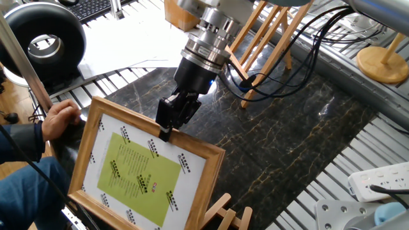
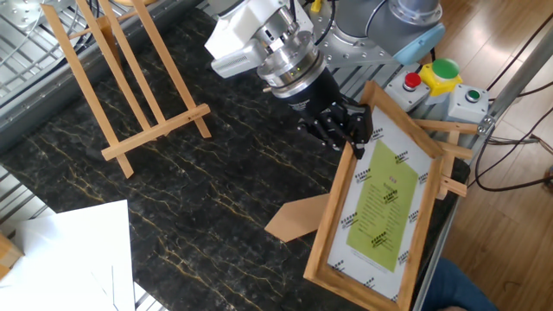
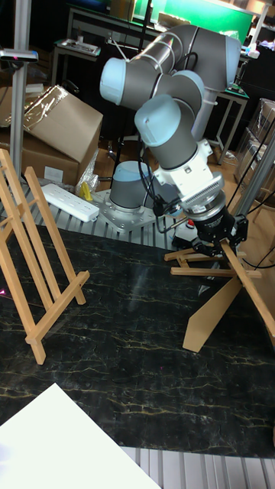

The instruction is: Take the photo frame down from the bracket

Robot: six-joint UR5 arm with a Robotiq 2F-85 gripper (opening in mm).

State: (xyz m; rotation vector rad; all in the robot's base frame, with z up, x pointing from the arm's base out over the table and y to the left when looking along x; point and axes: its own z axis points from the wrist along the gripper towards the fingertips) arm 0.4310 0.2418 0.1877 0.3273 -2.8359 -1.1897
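Nearest you, the large light-wood photo frame with its yellow-green picture (image 1: 137, 172) leans tilted, its brown back stand (image 2: 294, 222) propped on the dark marbled desk (image 2: 173, 190). The black claw (image 1: 167, 125) is clenched on its top edge (steadying it). Farther off stands the upright light-wood A-frame bracket (image 2: 121, 78), well apart.

Both side views are evenly and brightly lit from overhead, with soft, faint shadows. The dark marble worktop (image 1: 300, 128) shows a pale sheen to the right of the pincer (image 1: 171, 119) in one view. The tall view is dimmer: the room behind the pincer (image 3: 218, 243) is murky, a green glow sits at the top edge, and the white sheet (image 3: 61, 443) well below it is washed out. Focus is sharp throughout.
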